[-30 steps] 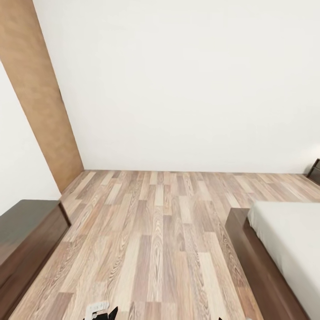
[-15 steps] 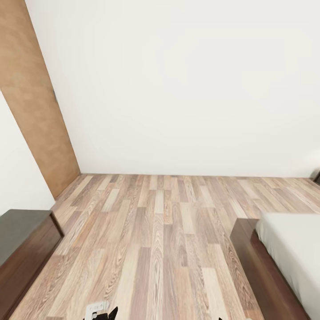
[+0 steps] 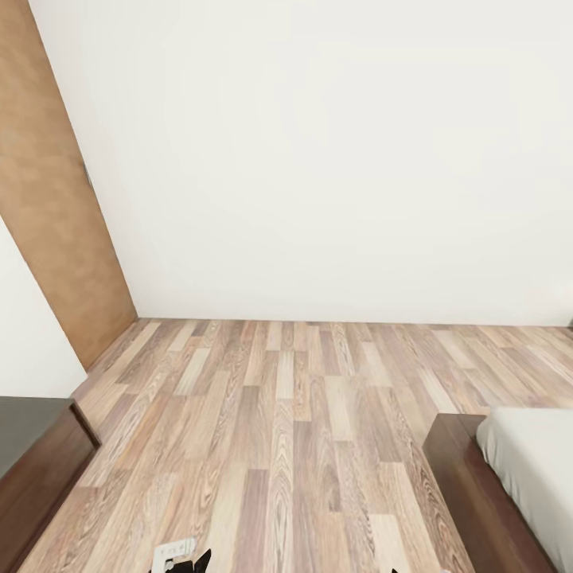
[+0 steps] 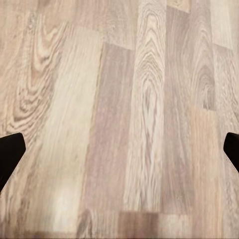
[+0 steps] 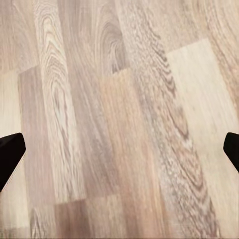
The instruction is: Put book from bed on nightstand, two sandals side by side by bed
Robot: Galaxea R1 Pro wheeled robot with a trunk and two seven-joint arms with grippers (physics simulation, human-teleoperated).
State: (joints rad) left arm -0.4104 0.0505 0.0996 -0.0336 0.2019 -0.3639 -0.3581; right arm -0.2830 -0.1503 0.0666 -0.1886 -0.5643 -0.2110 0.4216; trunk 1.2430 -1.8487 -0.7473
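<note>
The bed [image 3: 517, 469] corner, off-white mattress on dark frame, has slid lower and rightward across my head view as I drive forward; book and sandals remain unlocated. Left gripper [image 4: 119, 149] and right gripper [image 5: 119, 149] fingers spread wide, empty, above the plank floor [image 3: 286, 414].

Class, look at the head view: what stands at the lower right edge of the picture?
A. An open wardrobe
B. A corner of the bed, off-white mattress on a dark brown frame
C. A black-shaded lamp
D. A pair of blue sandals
B: the off-white mattress rests on the dark brown frame of the bed, on the wood-plank floor.
</note>
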